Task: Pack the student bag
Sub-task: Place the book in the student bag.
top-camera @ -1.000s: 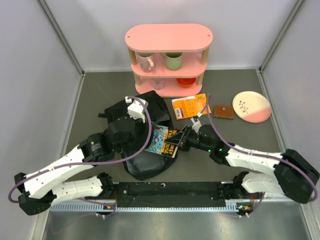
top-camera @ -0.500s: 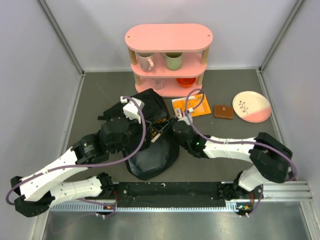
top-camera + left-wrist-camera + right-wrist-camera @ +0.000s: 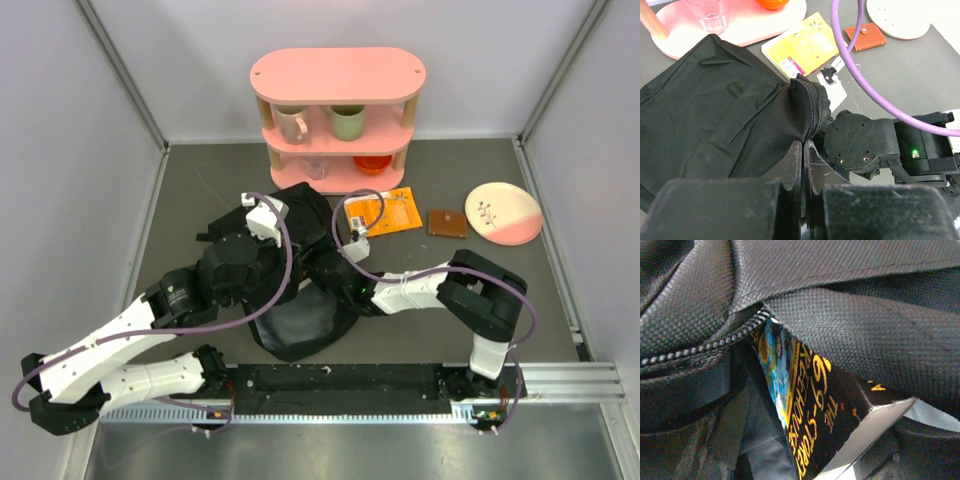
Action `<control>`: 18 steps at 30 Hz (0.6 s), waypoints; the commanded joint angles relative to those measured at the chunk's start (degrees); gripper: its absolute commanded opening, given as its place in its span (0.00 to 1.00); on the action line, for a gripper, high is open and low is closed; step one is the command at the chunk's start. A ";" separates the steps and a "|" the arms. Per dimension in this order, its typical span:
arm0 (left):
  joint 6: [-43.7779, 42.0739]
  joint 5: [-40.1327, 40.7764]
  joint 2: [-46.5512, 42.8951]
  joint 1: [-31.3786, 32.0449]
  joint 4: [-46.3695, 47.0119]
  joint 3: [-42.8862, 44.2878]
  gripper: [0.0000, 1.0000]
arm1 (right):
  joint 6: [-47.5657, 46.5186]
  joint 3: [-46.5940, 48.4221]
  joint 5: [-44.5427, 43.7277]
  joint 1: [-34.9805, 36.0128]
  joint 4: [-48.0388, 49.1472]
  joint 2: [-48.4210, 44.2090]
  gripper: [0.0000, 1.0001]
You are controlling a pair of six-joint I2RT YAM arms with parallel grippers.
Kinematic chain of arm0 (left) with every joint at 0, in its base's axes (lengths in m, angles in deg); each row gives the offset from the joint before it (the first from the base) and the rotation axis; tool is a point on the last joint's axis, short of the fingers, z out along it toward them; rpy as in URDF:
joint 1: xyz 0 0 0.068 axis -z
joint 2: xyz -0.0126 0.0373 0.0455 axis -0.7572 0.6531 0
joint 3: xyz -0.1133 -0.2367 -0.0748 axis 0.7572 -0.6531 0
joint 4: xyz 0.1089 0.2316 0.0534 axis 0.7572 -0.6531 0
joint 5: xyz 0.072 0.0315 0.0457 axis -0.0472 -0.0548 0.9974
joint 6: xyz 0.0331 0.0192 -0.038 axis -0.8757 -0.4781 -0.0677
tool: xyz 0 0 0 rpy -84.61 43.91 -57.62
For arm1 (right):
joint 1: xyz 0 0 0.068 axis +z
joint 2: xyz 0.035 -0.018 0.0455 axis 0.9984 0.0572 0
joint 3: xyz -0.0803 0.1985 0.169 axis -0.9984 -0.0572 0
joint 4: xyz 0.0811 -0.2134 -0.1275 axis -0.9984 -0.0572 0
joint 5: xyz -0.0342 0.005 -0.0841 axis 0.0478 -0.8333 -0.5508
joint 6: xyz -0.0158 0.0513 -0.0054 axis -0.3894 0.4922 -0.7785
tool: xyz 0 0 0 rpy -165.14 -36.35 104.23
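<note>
The student bag [image 3: 300,325], black and floppy, lies in front of the pink shelf. My left gripper [image 3: 804,142] is shut on the bag's zipper edge [image 3: 810,107] and holds the mouth up. My right arm [image 3: 400,292] reaches left into that mouth, so the right gripper is hidden from above. In the right wrist view a black book with yellow lettering [image 3: 815,405] lies inside the bag [image 3: 865,325], just under the zipper teeth [image 3: 715,342]. That view does not show the right fingers clearly, nor whether they hold the book.
The pink shelf [image 3: 337,75] at the back holds two mugs [image 3: 291,123], a glass [image 3: 317,165] and an orange bowl [image 3: 372,162]. An orange booklet [image 3: 385,210], a brown wallet [image 3: 447,223] and a pink-and-white plate [image 3: 503,212] lie to the right of the bag.
My right arm has swung left and pushed the book from the bag's mouth down inside; the book now barely shows from above. The left arm kept its hold.
</note>
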 commanded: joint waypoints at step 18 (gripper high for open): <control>3.91 -0.72 -2.21 -0.42 3.67 -0.02 0.00 | -9.95 -11.34 15.20 0.47 0.75 -15.13 0.40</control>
